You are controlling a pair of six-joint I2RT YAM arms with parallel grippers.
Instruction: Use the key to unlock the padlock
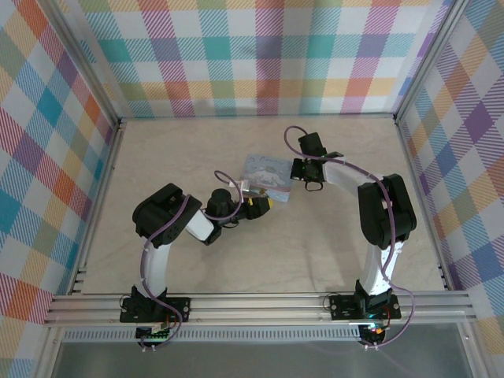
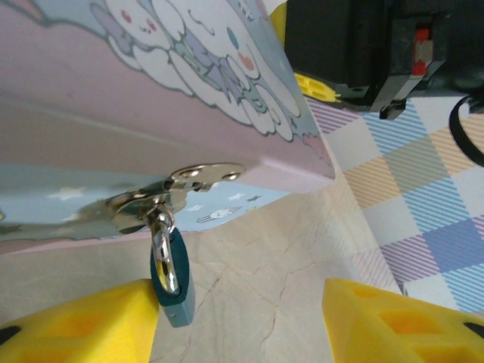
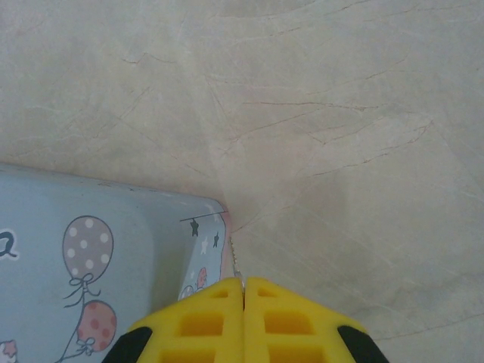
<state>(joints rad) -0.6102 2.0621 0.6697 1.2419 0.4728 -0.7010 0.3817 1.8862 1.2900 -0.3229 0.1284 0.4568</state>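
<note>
The padlock (image 2: 171,274), a small teal body with a silver shackle, hangs from the silver hasp (image 2: 175,184) on the front of the pale blue cartoon tin (image 2: 151,83). My left gripper (image 2: 240,333) is open, with its yellow fingers (image 2: 79,325) on either side of the lock. The lock body rests against the left finger. My right gripper (image 3: 243,291) is shut on the key (image 3: 236,259), whose thin toothed blade sticks out beside the tin's corner (image 3: 200,227). From above, the left gripper (image 1: 261,205) and the right gripper (image 1: 297,181) flank the tin (image 1: 268,175).
The tin lies mid-table on the pale marble surface (image 3: 340,113). The right arm's black wrist body (image 2: 352,41) hangs close beside the tin's right edge. Checked walls (image 1: 260,55) enclose the table on three sides.
</note>
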